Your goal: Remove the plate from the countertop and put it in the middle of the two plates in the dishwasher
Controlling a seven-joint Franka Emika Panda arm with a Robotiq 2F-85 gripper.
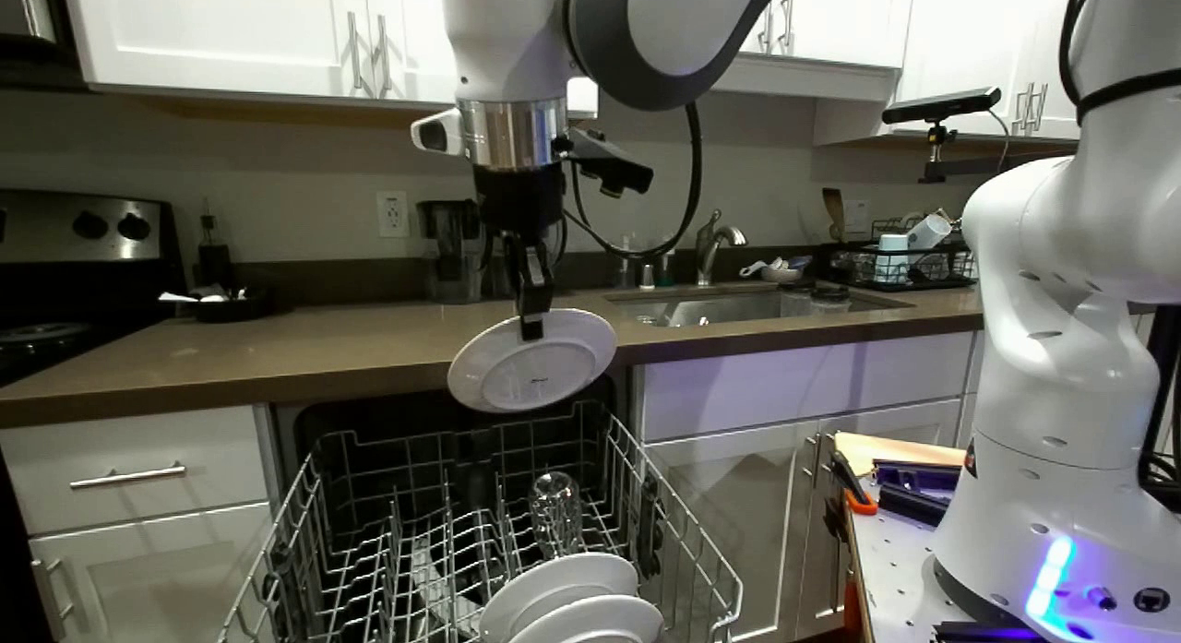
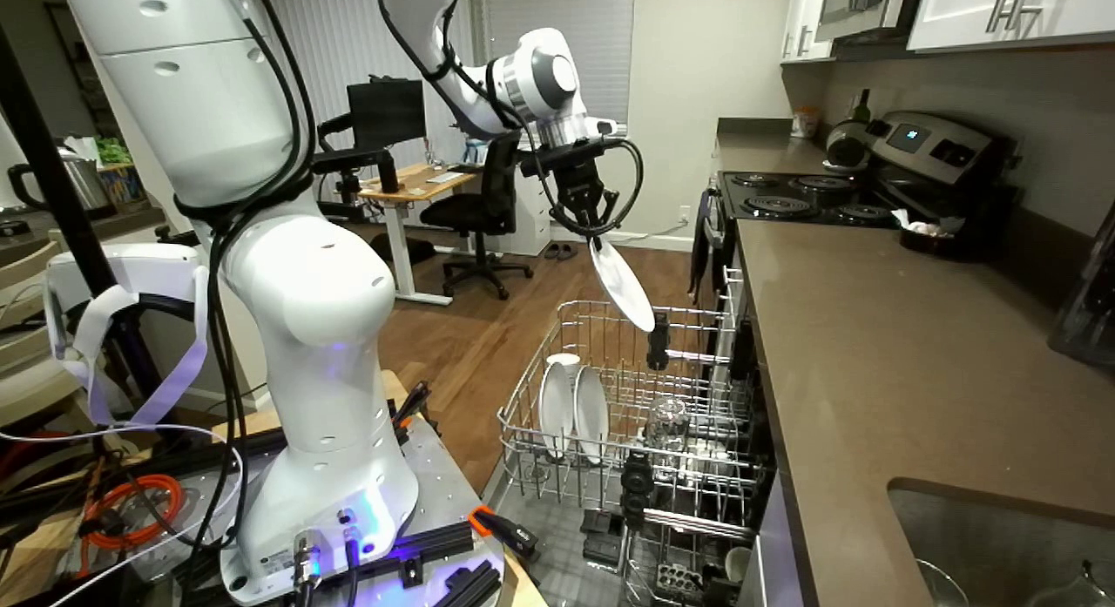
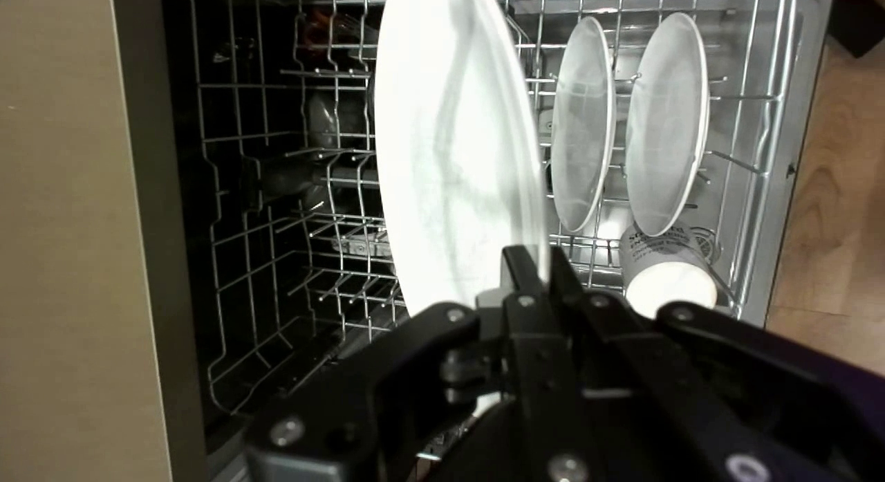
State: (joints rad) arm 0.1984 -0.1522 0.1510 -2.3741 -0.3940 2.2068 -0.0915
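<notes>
Finding lettering on a cup (image 3: pixel 662 271) only in the wrist view, just beside the two plates (image 3: pixel 666 122). Making out there the gap between that upright pair in the dishwasher (image 2: pixel 557 524); in an exterior view, catching the nearer plate (image 1: pixel 592 624) partly hiding its neighbour. Spotting a small dark mark on the underside of the plate (image 1: pixel 507 382) in an exterior view, as well as a faucet (image 1: pixel 709 248) and a black wire basket (image 1: pixel 849 274) toward the far right of the counter (image 1: pixel 304 343). Glimpsing a desk (image 2: pixel 421 185) and a black chair (image 2: pixel 479 210) in an exterior view alone, far off to the left.

Gripping the plate by its rim with the gripper (image 3: pixel 544 269), closed down to the plate's own thickness, fingers (image 1: pixel 532 318) pressed one against each face. Holding it tilted in the air over the dishwasher, off the counter, apart from the two plates and, in the wrist view, just left of them.
</notes>
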